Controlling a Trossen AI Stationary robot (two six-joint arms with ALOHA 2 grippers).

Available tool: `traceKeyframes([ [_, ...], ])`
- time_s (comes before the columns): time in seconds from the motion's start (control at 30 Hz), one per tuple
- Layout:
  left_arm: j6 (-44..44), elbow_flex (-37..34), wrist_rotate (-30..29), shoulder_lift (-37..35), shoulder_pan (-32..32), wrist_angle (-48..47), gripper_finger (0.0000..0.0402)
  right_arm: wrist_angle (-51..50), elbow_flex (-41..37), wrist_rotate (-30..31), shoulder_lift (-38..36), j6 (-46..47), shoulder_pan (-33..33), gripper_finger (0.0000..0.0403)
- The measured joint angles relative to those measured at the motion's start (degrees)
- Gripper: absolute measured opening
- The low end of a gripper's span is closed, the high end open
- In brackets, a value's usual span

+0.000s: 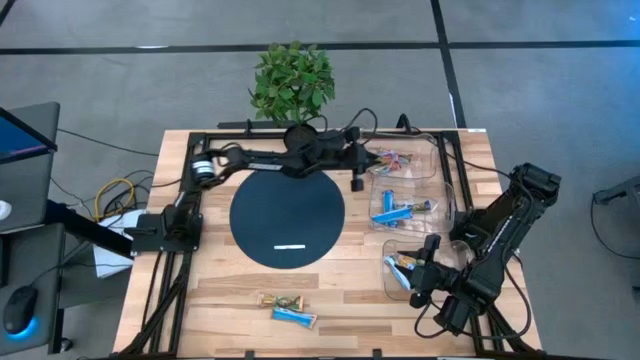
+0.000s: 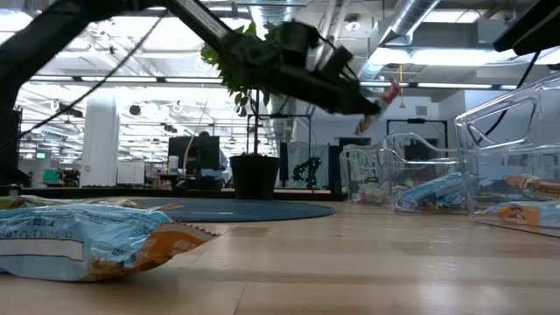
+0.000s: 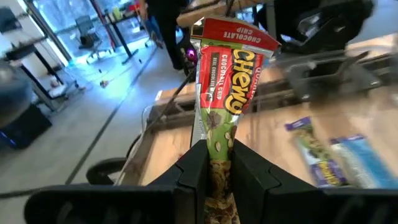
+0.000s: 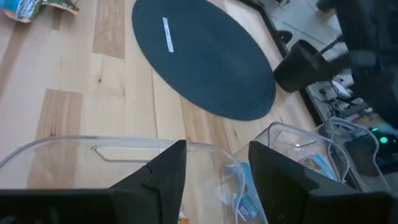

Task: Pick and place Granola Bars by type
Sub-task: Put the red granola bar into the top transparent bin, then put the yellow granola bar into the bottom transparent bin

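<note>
The left arm's tool (image 1: 358,181) hung over the far side of the pale wooden worktop (image 1: 230,290), between the round dark blue mat (image 1: 288,215) and three clear plastic bins, its fingers (image 3: 198,171) closed on a red and green foil-wrapped chocolate chip granola bar (image 3: 227,93) that stuck straight out from the tips. In the low view the same bar (image 2: 388,93) showed raised above the far bin (image 2: 385,166), well clear of the wood.

That far bin (image 1: 405,160) held several mixed-coloured bars (image 1: 392,157). The middle bin (image 1: 410,208) held bright blue bars (image 1: 398,211). The near bin (image 1: 400,275) held more bars (image 1: 405,268), one blue, though their number could not be told.

The right arm's tool (image 1: 424,268) sat over the near bin, its two dark fingers (image 4: 163,171) spread apart with nothing between them; from its wrist camera the clear rim of the near bin (image 4: 93,149) lay just ahead.

Two bars lay loose on the near edge of the worktop, a green-yellow-brown one (image 1: 279,300) and, just beside it, a blue one (image 1: 295,317). A thin white strip (image 1: 290,245) rested on the mat. A potted green plant (image 1: 293,85) stood at the far edge
</note>
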Motion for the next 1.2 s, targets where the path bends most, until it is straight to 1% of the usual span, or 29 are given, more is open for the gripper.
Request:
traceKeyframes([
  [0.17, 0.8, 7.8, -0.2, 6.5, 1.7, -2.2, 0.0053, 0.2, 0.0, -1.2, 0.0, 0.0, 0.0, 0.0169],
  [0.3, 0.0, 10.7, -0.4, 9.6, 2.8, -3.1, 0.0053, 0.4, 0.0, -1.6, 0.0, 0.0, 0.0, 0.0169],
  [0.53, -3.3, 13.5, -0.8, 10.2, 3.3, -6.2, 0.0053, 0.8, 0.0, -2.4, 0.0, 0.0, 0.0, 0.0169],
  [0.57, -3.9, 13.9, -1.7, 10.2, 3.2, -7.2, 0.0053, 0.8, 0.0, -2.4, 0.0, 0.0, 0.0, 0.0169],
  [0.73, -5.9, 15.0, -10.5, 10.2, 3.3, -9.2, 0.0057, 0.8, 0.0, -2.4, 0.0, 0.0, 0.0, 0.0169],
  [0.87, -6.2, 15.0, -11.2, 10.2, 3.5, -9.7, 0.0081, 0.8, 0.0, -2.4, 0.0, 0.0, 0.0, 0.0169],
  [1.07, -6.1, 15.0, -10.8, 10.2, 3.3, -9.8, 0.0139, 0.9, 0.0, -2.4, 0.0, 0.0, 0.0, 0.0169],
  [1.2, -5.3, 15.0, -10.8, 10.2, 3.4, -9.8, 0.017, 0.9, 0.0, -2.4, 0.0, 0.0, 0.0, 0.0169],
])
